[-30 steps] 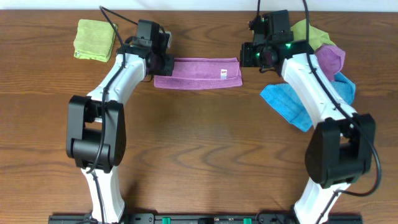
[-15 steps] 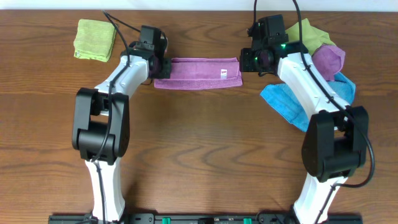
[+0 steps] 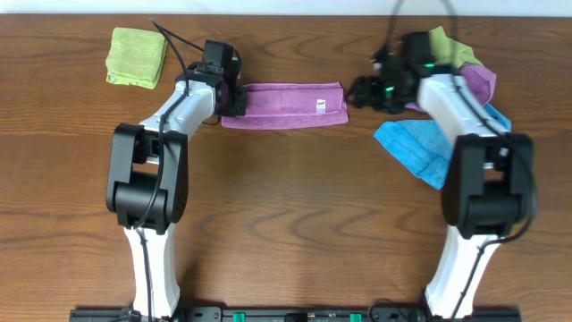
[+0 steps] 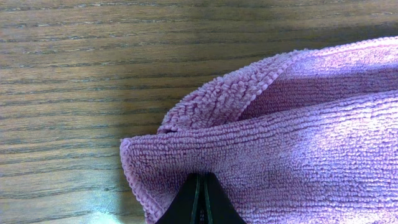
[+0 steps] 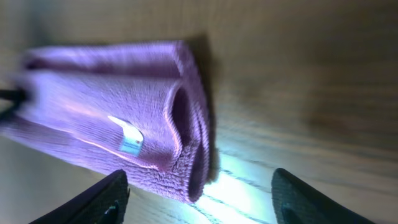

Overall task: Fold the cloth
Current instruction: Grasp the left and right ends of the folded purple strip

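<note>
Left end effector (image 3: 234, 97), seen from overhead, sits at the left end of the cloth (image 3: 284, 103), a purple cloth folded into a long strip on the worktop (image 3: 286, 215). The strip runs from it toward the right end effector (image 3: 356, 89), which is just off the strip's far end and not touching it. A small white label (image 3: 321, 105) shows on the strip near the right end effector. Behind and beside the right arm lie a lime cloth (image 3: 447, 45), a second purple cloth (image 3: 481, 82) and a blue cloth (image 3: 416, 148), bunched close together. A folded green cloth (image 3: 136, 56) lies well to the outer side of the left end effector.

From the left wrist, the left end effector (image 4: 199, 198) has its fingers pressed together on the hem of the cloth (image 4: 286, 137), whose doubled corner spreads ahead of it.

From the right wrist, blurred, the right end effector (image 5: 199, 180) is spread wide, with its fingers (image 5: 99, 199) far apart and nothing held. The folded end of the cloth (image 5: 106, 106), with the label (image 5: 129, 143), lies ahead of it, toward the left finger.
</note>
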### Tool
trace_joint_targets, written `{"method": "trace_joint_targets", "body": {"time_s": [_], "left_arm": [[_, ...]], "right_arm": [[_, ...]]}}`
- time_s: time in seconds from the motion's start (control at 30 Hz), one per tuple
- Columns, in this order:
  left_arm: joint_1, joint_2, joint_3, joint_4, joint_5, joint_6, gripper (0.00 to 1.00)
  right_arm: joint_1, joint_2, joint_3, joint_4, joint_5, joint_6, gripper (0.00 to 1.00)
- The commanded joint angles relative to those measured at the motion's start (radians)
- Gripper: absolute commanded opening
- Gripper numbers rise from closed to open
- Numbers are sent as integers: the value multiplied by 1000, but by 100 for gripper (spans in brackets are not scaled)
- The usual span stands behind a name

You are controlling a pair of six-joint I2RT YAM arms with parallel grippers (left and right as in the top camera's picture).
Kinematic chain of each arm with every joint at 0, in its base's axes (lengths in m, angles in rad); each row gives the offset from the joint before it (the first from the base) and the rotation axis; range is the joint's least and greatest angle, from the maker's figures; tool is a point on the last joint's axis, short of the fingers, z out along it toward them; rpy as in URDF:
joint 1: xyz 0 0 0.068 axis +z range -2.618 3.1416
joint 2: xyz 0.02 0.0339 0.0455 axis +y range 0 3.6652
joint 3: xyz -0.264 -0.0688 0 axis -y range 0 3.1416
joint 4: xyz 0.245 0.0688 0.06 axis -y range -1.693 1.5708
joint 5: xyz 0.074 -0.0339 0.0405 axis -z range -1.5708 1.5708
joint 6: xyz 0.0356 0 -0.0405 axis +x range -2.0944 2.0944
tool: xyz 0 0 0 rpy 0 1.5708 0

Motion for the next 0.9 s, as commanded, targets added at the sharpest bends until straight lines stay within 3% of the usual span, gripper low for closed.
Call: {"method": "trace_joint_targets", "body": {"time_s": [0.0,0.27,0.87], "left_arm": [[-5,35,2,-14,-3,-4,6],[-6,35,2,-23,-3,-4,6],[-6,35,2,-26,-3,-4,6]], "right_arm": [[-79,14,0,29,-261,-19,71],[-121,206,56,278,-674,187,60],[-21,229,61,143,-355,127,61]]}}
